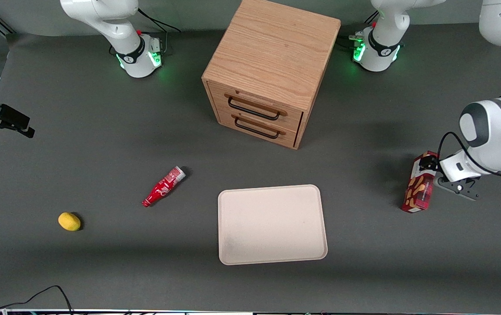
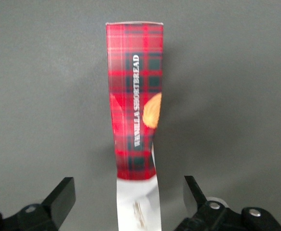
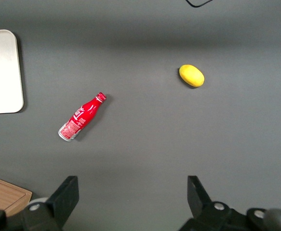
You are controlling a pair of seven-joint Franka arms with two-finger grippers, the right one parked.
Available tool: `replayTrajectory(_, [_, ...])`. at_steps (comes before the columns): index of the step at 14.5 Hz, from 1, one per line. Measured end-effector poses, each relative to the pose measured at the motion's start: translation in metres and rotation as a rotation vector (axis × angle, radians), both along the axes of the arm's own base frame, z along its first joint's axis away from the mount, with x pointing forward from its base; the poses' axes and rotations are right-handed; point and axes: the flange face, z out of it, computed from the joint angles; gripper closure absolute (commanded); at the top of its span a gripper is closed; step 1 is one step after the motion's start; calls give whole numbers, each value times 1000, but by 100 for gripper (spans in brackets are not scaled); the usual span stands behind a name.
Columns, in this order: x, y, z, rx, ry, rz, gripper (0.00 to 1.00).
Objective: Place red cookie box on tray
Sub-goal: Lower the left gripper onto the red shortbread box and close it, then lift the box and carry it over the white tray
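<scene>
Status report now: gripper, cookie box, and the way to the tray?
Gripper open, fingers above the white end of the red cookie box, not closed on it. Box on the table, toward the working arm's end. Tray bare; nothing lies between.

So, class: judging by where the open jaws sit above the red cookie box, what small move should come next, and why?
Probably lower the jaws. The gripper is open, its fingers still above the red cookie box, apart from it. The box lies on the table, toward the working arm's end from the tray, not yet gripped.
</scene>
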Motion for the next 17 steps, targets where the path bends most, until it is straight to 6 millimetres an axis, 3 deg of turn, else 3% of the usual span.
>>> replayTrajectory(2, [2, -2, -15, -7, -19, 8, 5])
replayTrajectory(5, [2, -5, -29, -16, -12, 11, 95])
replayTrajectory(6, [2, -5, -31, -19, -10, 16, 100])
replayTrajectory(14, [3, -4, -31, -37, -14, 39, 100])
replayTrajectory(17, [16, -4, -9, -46, 0, 37, 100])
